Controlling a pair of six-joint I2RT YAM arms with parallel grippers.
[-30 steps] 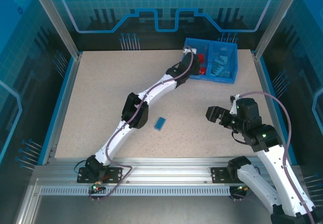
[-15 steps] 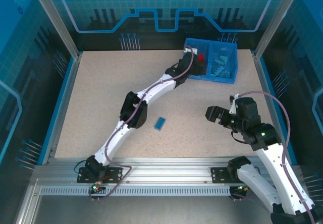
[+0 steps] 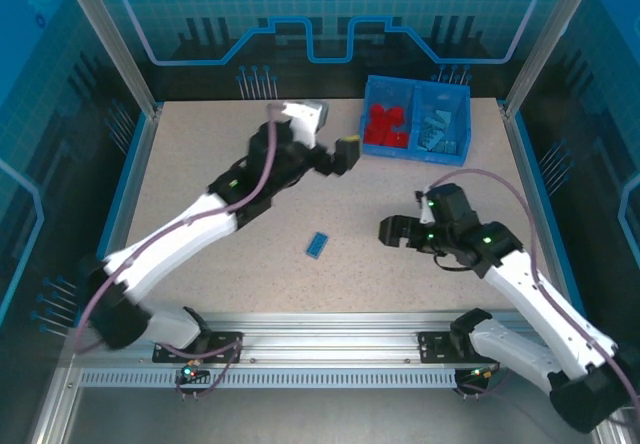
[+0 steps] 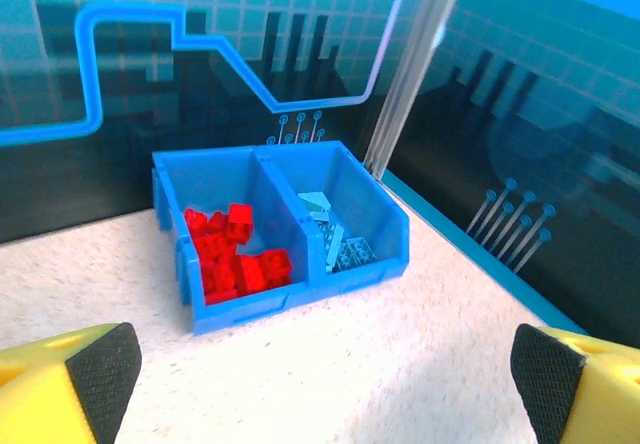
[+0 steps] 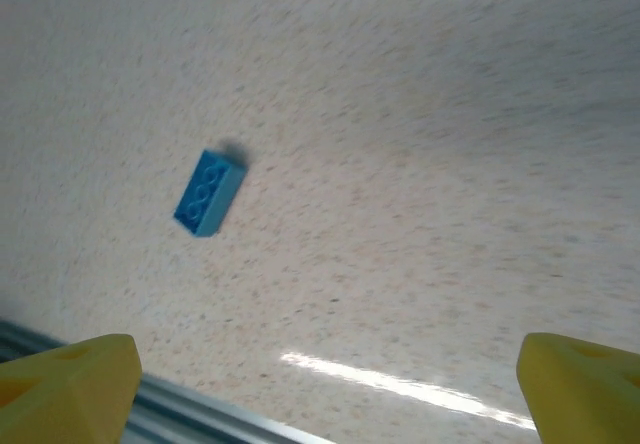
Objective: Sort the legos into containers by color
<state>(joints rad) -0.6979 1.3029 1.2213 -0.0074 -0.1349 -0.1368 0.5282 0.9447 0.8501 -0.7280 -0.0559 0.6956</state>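
Lying studs-up on the speckled matte table (image 3: 200, 134), one small blue brick (image 3: 318, 244) sits well apart from the low-walled plastic bin (image 3: 415, 152). The bin's divider keeps glossy red bricks (image 3: 385, 124) separate from pale blue bricks (image 3: 436, 129). The right gripper (image 3: 390, 232) hovers near the stray, spread wide and empty, likely to fetch it. The left gripper (image 3: 345, 154) gapes empty beside the bin.
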